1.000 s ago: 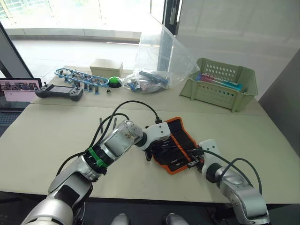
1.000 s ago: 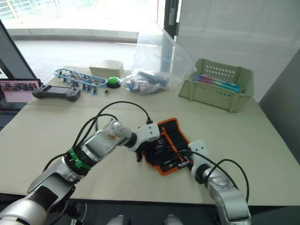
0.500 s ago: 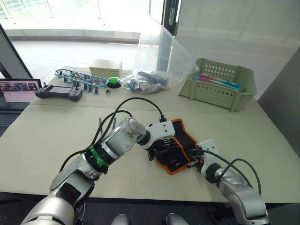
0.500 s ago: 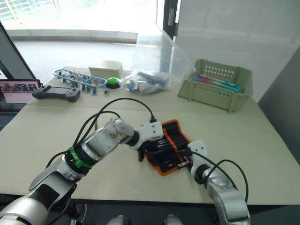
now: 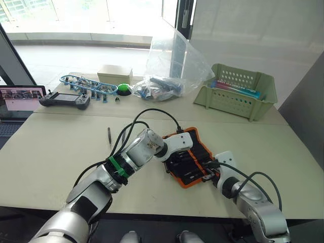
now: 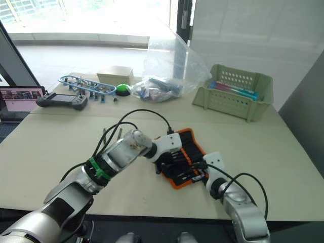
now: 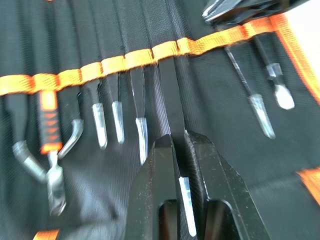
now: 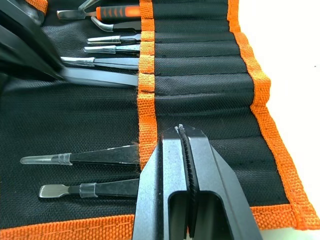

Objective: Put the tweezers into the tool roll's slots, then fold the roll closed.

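Note:
The tool roll (image 5: 196, 145) lies open on the table, black with orange edging. My left gripper (image 7: 179, 146) is shut on one dark tweezers (image 7: 172, 107), whose far end sits under the orange band of the slots (image 7: 115, 64). Several other tweezers (image 7: 141, 102) and small tools stand in neighbouring slots. My right gripper (image 8: 182, 134) is shut on the roll's pocket fabric (image 8: 210, 125) at its near right edge. One loose tweezers (image 5: 109, 135) lies on the table to the left of my left arm, a second beside it partly behind the cable.
At the back stand a green perforated basket (image 5: 238, 91), a clear plastic bag (image 5: 172, 66), a white box (image 5: 114, 74), a green button (image 5: 124, 88), a blue rack of parts (image 5: 83, 83) and a handheld controller (image 5: 65, 99). A laptop (image 5: 20, 96) is at the far left.
My left arm has moved a little to the right over the roll, holding its tweezers. One of the loose tweezers on the left now shows more clearly. The right gripper has stayed put.

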